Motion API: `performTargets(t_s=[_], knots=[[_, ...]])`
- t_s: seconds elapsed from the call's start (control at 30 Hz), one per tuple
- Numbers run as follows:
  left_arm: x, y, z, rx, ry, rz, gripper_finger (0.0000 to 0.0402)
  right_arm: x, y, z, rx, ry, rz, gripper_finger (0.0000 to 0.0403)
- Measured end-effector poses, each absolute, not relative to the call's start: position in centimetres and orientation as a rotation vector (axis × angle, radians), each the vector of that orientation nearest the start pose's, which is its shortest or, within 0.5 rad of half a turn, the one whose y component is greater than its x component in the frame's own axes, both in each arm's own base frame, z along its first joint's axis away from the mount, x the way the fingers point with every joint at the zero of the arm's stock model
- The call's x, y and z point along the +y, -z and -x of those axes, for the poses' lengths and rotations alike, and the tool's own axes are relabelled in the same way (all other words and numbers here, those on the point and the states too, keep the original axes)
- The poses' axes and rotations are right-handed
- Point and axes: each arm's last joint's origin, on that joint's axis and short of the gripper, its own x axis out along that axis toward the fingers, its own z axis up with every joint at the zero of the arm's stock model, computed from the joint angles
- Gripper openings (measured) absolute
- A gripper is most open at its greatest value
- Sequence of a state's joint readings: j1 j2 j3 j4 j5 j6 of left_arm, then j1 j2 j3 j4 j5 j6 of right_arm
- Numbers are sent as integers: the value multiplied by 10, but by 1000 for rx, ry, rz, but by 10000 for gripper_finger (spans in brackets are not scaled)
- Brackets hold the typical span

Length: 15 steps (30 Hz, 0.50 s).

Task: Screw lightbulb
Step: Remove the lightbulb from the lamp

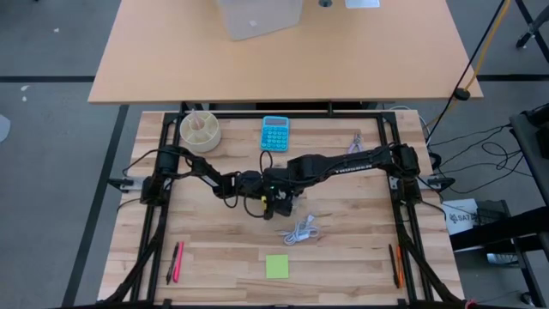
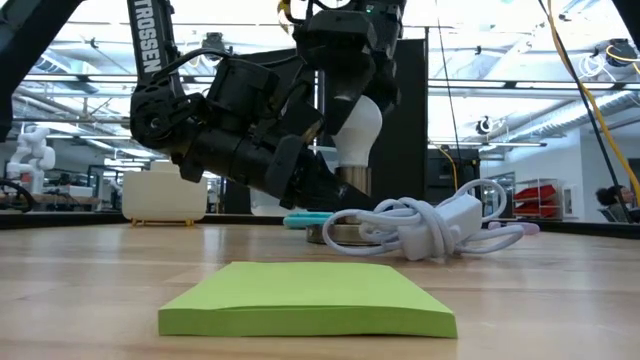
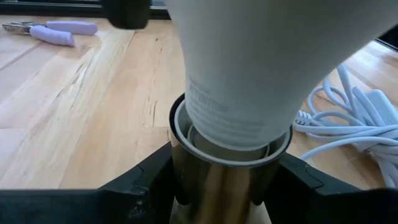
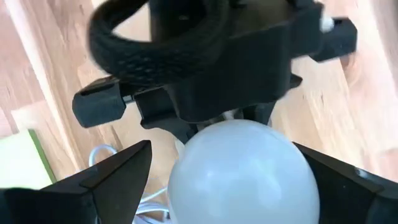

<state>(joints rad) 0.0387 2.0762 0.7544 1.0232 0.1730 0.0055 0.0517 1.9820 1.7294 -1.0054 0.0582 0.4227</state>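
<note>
High view gives us the table with both arms meeting near its middle. Next we find the left end effector low at the table, its fingers clamped on the brass socket. We see the right end effector above it, fingers spread wide on either side of the bulb globe; whether they touch it we cannot tell. The bulb stands upright, base down in the socket. Just beside it lies a white cable, nearer the camera a green pad.
</note>
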Motion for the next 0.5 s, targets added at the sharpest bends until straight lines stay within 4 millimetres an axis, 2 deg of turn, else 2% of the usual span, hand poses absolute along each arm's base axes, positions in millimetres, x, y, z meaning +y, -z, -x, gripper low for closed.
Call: performTargets(t_s=[0.23,0.5], knots=[[9,-84,-358,296,133,30,197,11,-249,-405,1237,403,-459,357],[9,-84,-358,296,133,29,197,8,-249,-404,1239,414,-466,344]])
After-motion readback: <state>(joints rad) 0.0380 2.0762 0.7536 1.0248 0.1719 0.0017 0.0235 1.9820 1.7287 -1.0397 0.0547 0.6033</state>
